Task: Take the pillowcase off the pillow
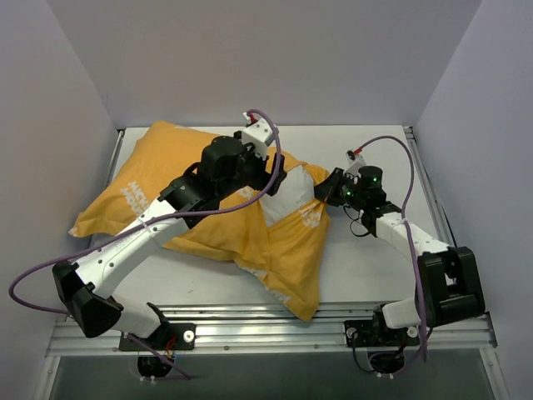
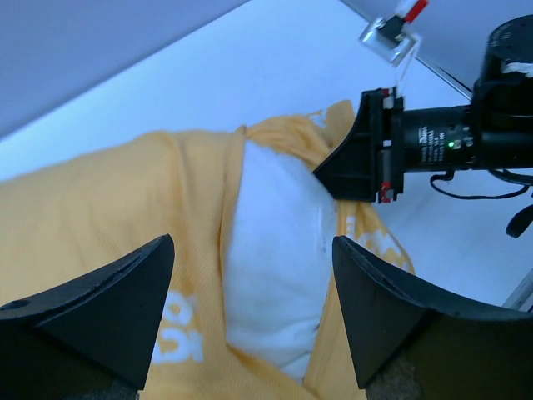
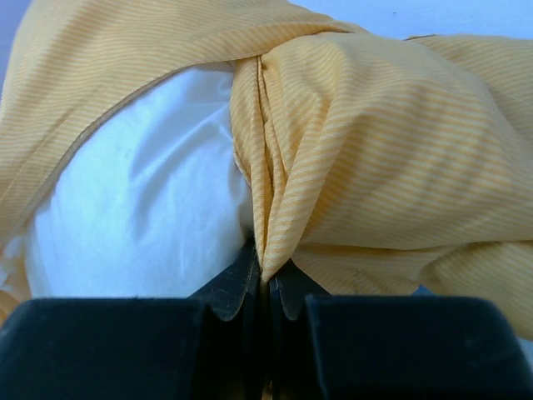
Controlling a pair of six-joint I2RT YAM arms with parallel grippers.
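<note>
The yellow-orange pillowcase (image 1: pixel 179 187) with white lettering lies across the table, mostly over the white pillow (image 1: pixel 287 193), which bulges out of the case's open end. My left gripper (image 2: pixel 254 312) hovers open just above that opening, the pillow (image 2: pixel 275 250) showing between its fingers and nothing held. My right gripper (image 1: pixel 326 190) reaches in from the right and is shut on a bunched fold of the pillowcase (image 3: pixel 350 167) at the opening's edge. In the right wrist view the pillow (image 3: pixel 141 217) sits left of the pinched fold.
Grey walls close in the table (image 1: pixel 366 267) on the left, back and right. A metal rail (image 1: pixel 275 321) runs along the near edge by the arm bases. Purple cables (image 1: pixel 391 146) loop off both arms.
</note>
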